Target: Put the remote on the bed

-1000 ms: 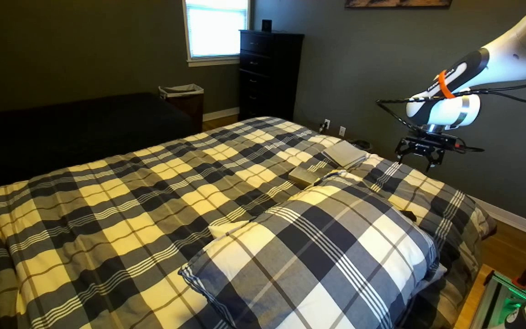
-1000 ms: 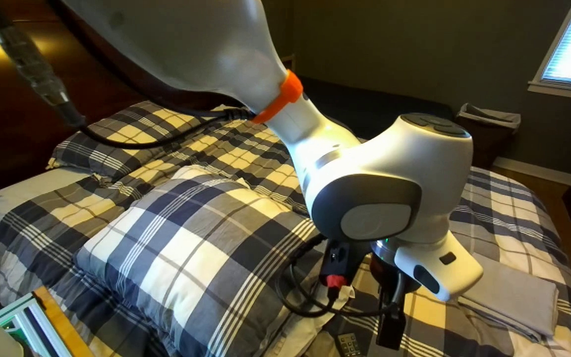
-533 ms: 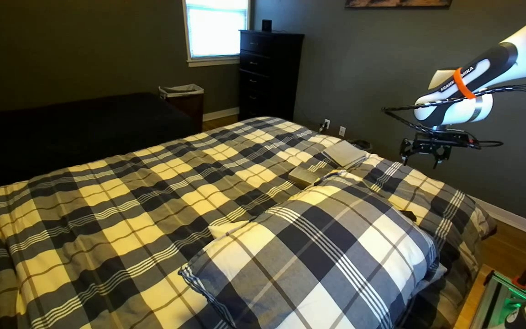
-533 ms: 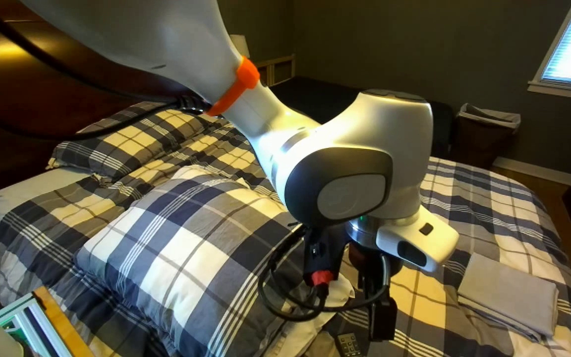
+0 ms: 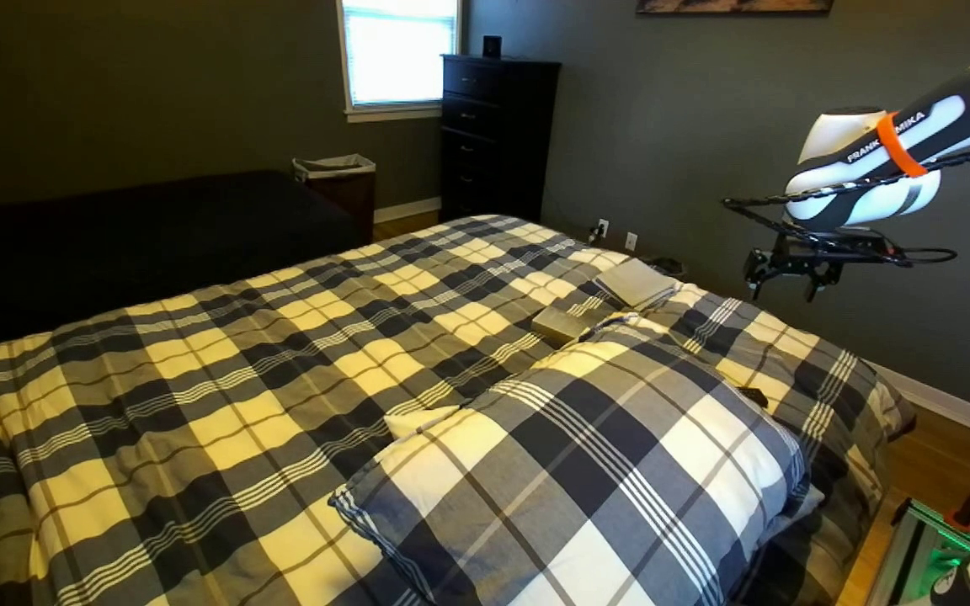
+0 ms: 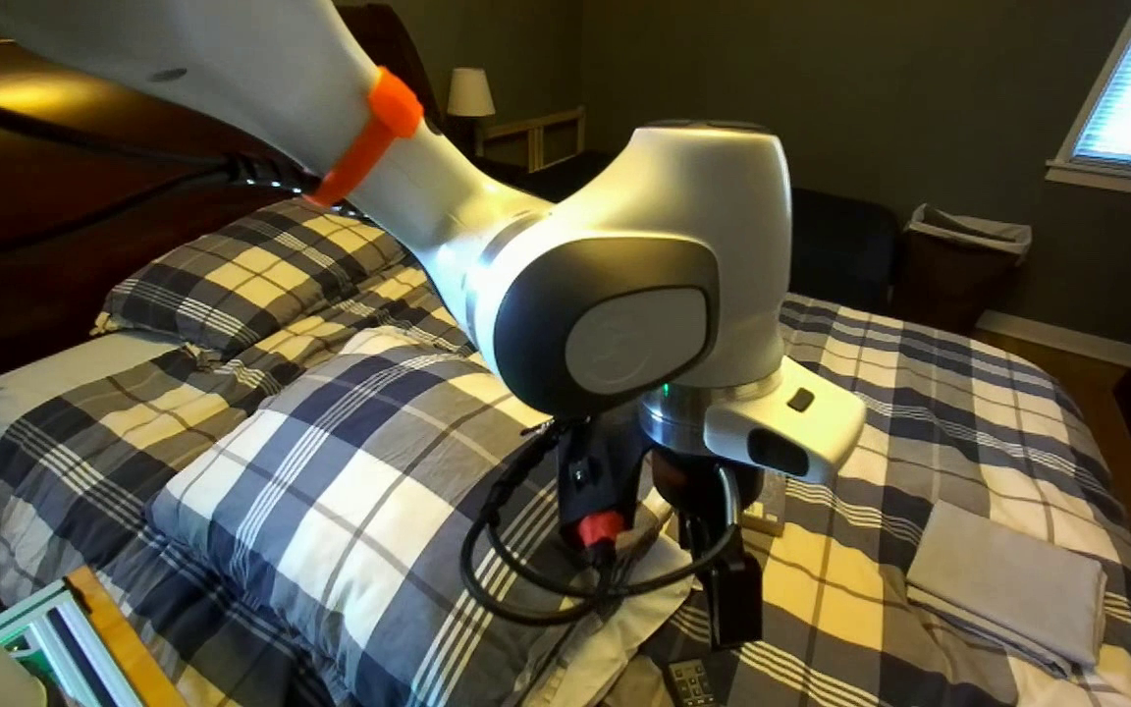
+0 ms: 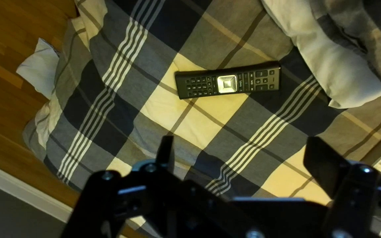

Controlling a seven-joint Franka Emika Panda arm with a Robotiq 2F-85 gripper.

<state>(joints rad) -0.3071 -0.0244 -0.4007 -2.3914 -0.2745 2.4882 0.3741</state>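
The black remote [image 7: 193,86] lies flat on the bed [image 7: 164,114], a large bed with a yellow, black and grey-white plaid cover. The remote also shows near the bottom edge [image 6: 691,682] and as a small dark shape beside the pillow [image 5: 753,396] in the exterior views. The bed fills much of both exterior views [image 5: 300,353] [image 6: 880,471]. My gripper [image 7: 241,142] is open with nothing between its fingers. It hangs above the bed, fingers down [image 5: 784,293], apart from the remote. In an exterior view only one side of the gripper [image 6: 734,604] shows.
A large plaid pillow [image 5: 603,454] lies beside the remote. A small box [image 5: 559,326] and a folded grey cloth [image 6: 1007,584] lie on the bed. A wood-edged stand [image 6: 124,638] is beside the bed. A dark dresser [image 5: 498,139] stands by the window.
The arm has moved: my gripper shifts right and slightly up in an exterior view, and left and up in another. The fingers stay open. The remote and pillow have not moved.
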